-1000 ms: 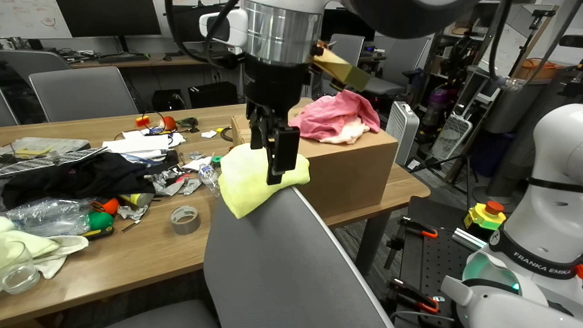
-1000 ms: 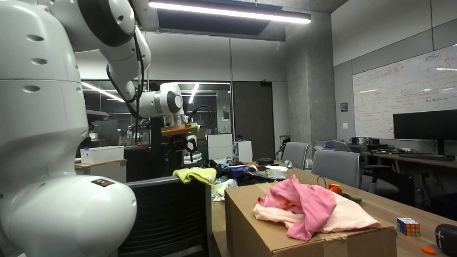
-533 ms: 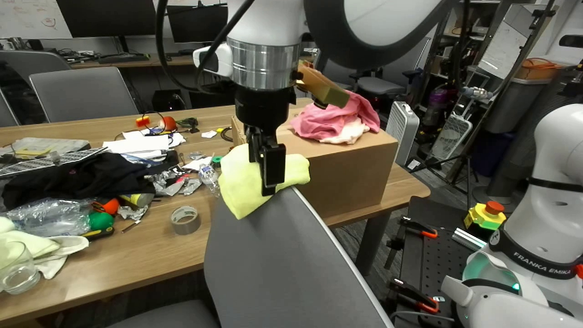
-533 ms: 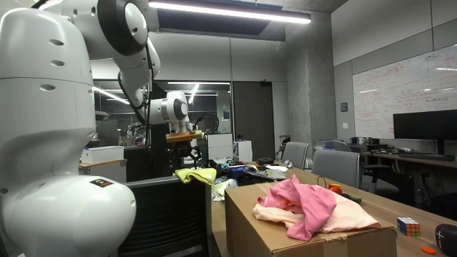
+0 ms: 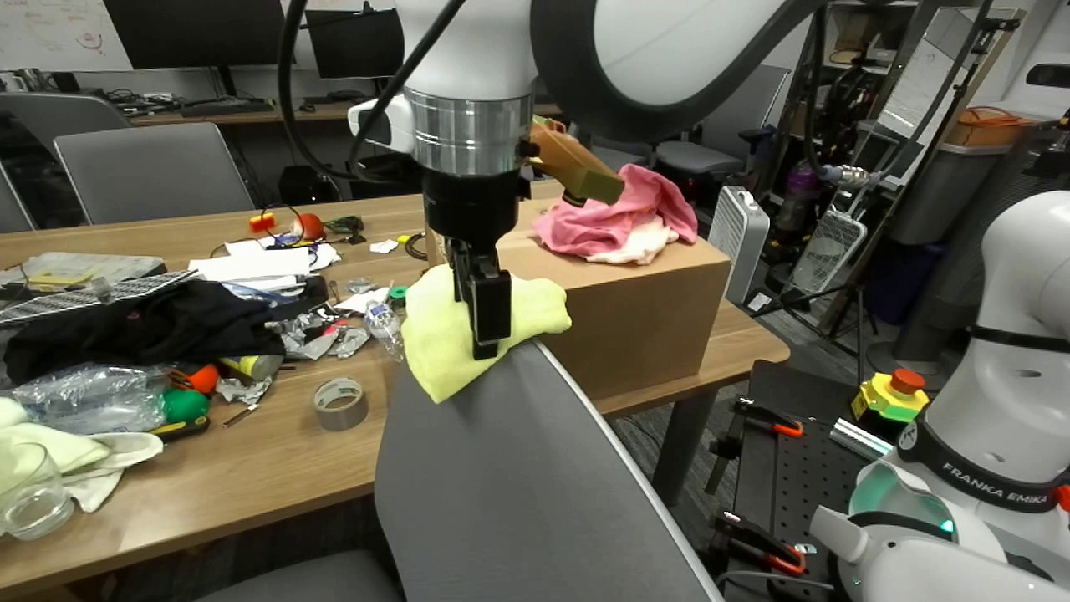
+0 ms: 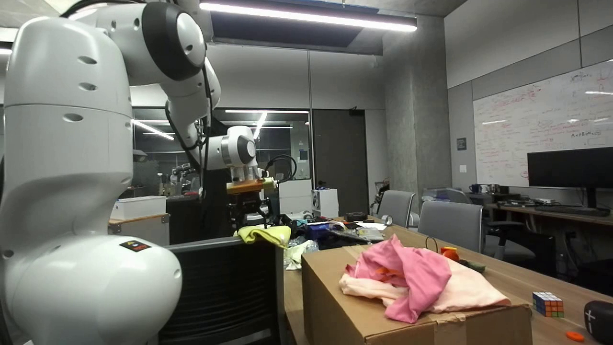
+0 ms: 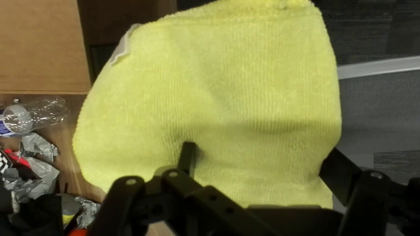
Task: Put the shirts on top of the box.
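The yellow-green shirt (image 5: 430, 334) hangs over the top of a grey chair back in both exterior views, and it fills most of the wrist view. My gripper (image 7: 259, 155) is down at this shirt with its jaws wide apart. One fingertip (image 7: 188, 154) presses into the cloth; the opposite finger (image 7: 339, 177) touches the cloth's edge. Between them the fabric spreads flat, not pinched. On the brown cardboard box (image 5: 652, 330) lie the pink shirt (image 6: 414, 273) and the peach-cream shirt (image 6: 471, 287), bunched together, the pink partly over the peach.
The chair back (image 5: 501, 468) stands directly under my gripper, in front of the wooden table (image 5: 276, 468). Clutter covers the table's far side: a black cloth (image 5: 142, 334), a tape roll (image 5: 340, 404), a plastic bottle (image 5: 384, 326), a glass (image 5: 35, 493). A puzzle cube (image 6: 548, 304) sits beside the box.
My gripper has come down onto the yellow-green shirt, moving leftward in the view that faces the chair seat. The shirt's edge has shifted slightly. The shirts on the box stay put.
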`<state>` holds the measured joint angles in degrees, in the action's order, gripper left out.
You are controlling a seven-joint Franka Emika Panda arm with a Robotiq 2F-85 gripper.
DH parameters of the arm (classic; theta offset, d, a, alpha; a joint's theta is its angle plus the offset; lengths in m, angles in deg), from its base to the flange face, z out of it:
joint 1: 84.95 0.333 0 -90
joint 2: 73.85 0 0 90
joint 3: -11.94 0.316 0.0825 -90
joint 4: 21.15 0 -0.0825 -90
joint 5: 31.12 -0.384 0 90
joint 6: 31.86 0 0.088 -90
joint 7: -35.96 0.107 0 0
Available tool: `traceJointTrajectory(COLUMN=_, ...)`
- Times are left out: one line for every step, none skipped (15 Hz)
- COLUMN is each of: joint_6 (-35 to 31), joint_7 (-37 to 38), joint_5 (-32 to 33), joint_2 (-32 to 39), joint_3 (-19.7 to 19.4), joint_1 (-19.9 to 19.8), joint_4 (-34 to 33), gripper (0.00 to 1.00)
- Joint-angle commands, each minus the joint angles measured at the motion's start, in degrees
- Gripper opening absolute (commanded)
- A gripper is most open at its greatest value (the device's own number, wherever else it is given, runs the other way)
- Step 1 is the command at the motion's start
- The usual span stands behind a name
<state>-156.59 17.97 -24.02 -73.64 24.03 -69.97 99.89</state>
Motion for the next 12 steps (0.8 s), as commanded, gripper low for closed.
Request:
traceJointTrajectory(joint_6=1.43, joint_7=1.56, joint_5=2.65, joint_2=1.15, joint_3=0.36, joint_1=-0.75, joint_4=-2.22, gripper=0.68)
traceJointTrajectory(joint_6=1.46, joint_7=1.68, joint_5=2.82, joint_2=1.20, joint_3=0.36, joint_1=-0.77, joint_4=-2.34, gripper=0.61)
traceJointTrajectory(joint_6=1.45, joint_7=2.05, joint_5=3.38, joint_2=1.11, joint_3=0.37, joint_1=-0.76, joint_4=-2.49, gripper=0.51)
traceJointTrajectory(joint_6=1.50, joint_7=2.20, joint_5=3.76, joint_2=1.07, joint_3=0.37, joint_1=-0.77, joint_4=-2.65, gripper=0.44)
traceJointTrajectory(joint_6=1.63, joint_7=2.23, joint_5=3.88, joint_2=1.13, joint_3=0.35, joint_1=-0.82, joint_4=-2.84, gripper=0.35)
traceJointTrajectory(joint_6=1.64, joint_7=2.33, joint_5=4.18, joint_2=1.22, joint_3=0.34, joint_1=-0.86, joint_4=-2.99, gripper=0.28)
traceJointTrajectory(joint_6=1.77, joint_7=2.32, joint_5=4.43, joint_2=1.16, joint_3=0.35, joint_1=-0.88, joint_4=-3.08, gripper=0.22)
traceJointTrajectory(joint_6=1.84, joint_7=2.29, joint_5=4.61, joint_2=1.07, joint_3=0.36, joint_1=-0.91, joint_4=-3.14, gripper=0.13)
traceJointTrajectory(joint_6=1.78, joint_7=2.36, joint_5=4.87, joint_2=1.08, joint_3=0.38, joint_1=-0.93, joint_4=-3.20, gripper=0.07)
traceJointTrajectory(joint_6=1.75, joint_7=2.36, joint_5=5.23, joint_2=0.89, joint_3=0.41, joint_1=-0.93, joint_4=-3.16, gripper=0.03)
traceJointTrajectory(joint_6=1.74, joint_7=2.23, joint_5=5.66, joint_2=0.63, joint_3=0.45, joint_1=-0.91, joint_4=-3.07, gripper=0.03)
traceJointTrajectory(joint_6=1.92, joint_7=2.33, joint_5=6.27, joint_2=0.31, joint_3=0.53, joint_1=-0.84, joint_4=-3.04, gripper=0.05)
